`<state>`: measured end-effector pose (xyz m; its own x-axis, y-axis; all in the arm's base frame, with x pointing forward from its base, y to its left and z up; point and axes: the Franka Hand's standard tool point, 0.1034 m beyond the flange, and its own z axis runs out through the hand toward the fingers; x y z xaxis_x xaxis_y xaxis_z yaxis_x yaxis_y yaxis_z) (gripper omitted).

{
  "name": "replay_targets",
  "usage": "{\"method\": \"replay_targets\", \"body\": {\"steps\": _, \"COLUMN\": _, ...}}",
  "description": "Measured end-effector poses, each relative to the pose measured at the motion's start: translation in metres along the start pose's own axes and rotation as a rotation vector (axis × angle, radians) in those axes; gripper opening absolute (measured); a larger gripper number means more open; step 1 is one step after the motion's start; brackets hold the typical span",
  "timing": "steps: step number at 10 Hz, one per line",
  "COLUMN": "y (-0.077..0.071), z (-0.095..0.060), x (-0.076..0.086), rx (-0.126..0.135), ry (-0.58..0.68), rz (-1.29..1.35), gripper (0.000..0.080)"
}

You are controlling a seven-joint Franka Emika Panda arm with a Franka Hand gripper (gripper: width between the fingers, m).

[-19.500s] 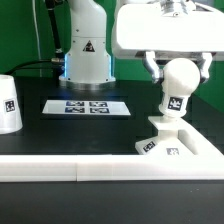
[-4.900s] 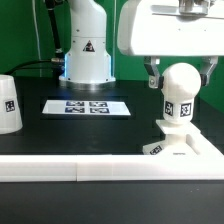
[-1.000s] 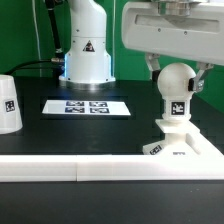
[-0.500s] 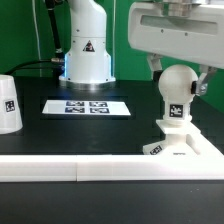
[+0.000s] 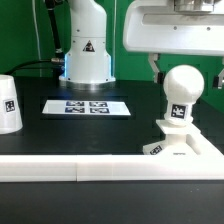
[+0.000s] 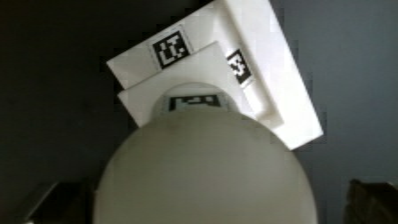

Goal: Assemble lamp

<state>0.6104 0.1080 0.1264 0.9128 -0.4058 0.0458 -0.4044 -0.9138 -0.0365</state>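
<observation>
Clearly hovering with gripper spread wide either side of bulb on base; looks light, rigid, slippery-round, so best pinching across widest middle.

The black table under me carries a tapered white plastic shade at the exterior view's left, the marker board mid-table, and a flat square white base at its right.

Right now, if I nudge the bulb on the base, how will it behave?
The bulb stands upright on the square base, so it probably resists tipping. Its smooth round plastic may slip when squeezed. Freed, it would likely roll.
</observation>
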Motion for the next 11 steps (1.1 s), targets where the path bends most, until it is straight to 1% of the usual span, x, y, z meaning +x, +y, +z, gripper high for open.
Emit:
{"method": "replay_targets", "body": {"steps": 1, "y": 0.005, "z": -0.001, "x": 0.001, "rx": 0.004, "ry": -0.010, "rz": -0.041, "gripper": 0.0699}}
{"method": "replay_targets", "body": {"steps": 2, "y": 0.008, "z": 0.000, "x": 0.000, "rx": -0.003, "ry": -0.018, "rz": -0.091, "gripper": 0.0699}}
{"method": "replay_targets", "body": {"steps": 4, "y": 0.009, "z": 0.001, "x": 0.000, "rx": -0.003, "ry": -0.018, "rz": -0.240, "gripper": 0.0699}}
{"method": "replay_targets", "body": {"steps": 7, "y": 0.005, "z": 0.001, "x": 0.003, "rx": 0.009, "ry": 0.020, "rz": -0.505, "gripper": 0.0699}}
{"method": "replay_targets", "body": {"steps": 8, "y": 0.001, "z": 0.002, "x": 0.003, "rx": 0.010, "ry": 0.042, "rz": -0.643, "gripper": 0.0699}}
{"method": "replay_targets", "body": {"steps": 10, "y": -0.004, "z": 0.003, "x": 0.000, "rx": 0.004, "ry": 0.057, "rz": -0.841, "gripper": 0.0699}}
{"method": "replay_targets", "body": {"steps": 11, "y": -0.002, "z": 0.003, "x": 0.002, "rx": -0.008, "ry": 0.058, "rz": -0.953, "gripper": 0.0699}}
